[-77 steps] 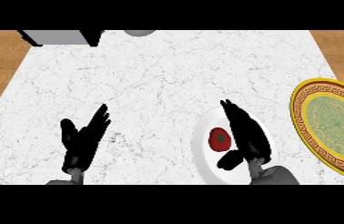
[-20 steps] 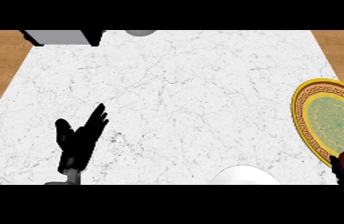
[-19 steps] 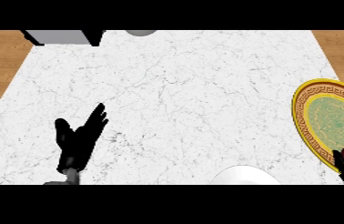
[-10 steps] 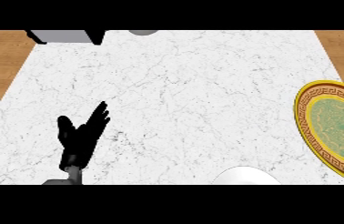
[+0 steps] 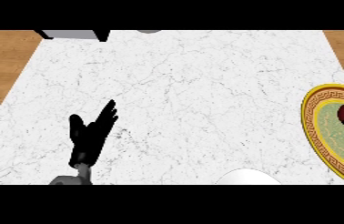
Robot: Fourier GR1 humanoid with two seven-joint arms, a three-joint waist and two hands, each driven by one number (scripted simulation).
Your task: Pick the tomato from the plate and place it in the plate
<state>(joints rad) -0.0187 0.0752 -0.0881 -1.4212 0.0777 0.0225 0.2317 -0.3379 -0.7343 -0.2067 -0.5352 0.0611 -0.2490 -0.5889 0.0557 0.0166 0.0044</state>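
The counter fills the middle of the view, with floor showing past its far left and far right corners. At the right edge lies a large plate, partly cut off, and the tomato sits on it against the view's border. At the near edge, right of centre, a second plate shows only its far rim. The left hand rests at the near left, fingers up. A box stands at the far left corner, a round thing just right of it.
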